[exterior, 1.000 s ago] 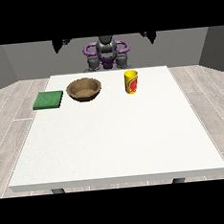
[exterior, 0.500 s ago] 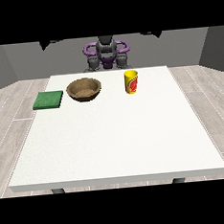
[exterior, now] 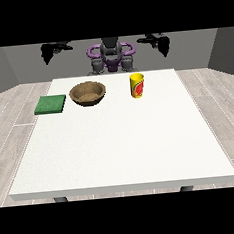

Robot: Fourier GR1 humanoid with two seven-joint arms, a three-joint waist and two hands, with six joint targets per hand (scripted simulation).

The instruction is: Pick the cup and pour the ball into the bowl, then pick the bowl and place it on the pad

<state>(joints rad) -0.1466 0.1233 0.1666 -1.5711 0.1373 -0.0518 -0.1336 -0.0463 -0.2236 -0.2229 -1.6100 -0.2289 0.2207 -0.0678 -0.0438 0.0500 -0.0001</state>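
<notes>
Nothing picked yet. My hand at the view's right (exterior: 158,41) hangs raised behind the table's (exterior: 122,148) far edge, holding nothing; finger spread I can't tell. Cup (exterior: 137,85) stands near that edge, bowl (exterior: 88,93) beside it, pad (exterior: 50,104) at the view's left edge. Next, I'd reach down for the cup.

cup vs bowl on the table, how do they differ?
The cup is yellow with a red mark, tall and narrow; the bowl is brown, wide and shallow. The cup stands at the view's right of the bowl, which sits beside the green pad. Both are upright, apart, untouched by either hand.
</notes>
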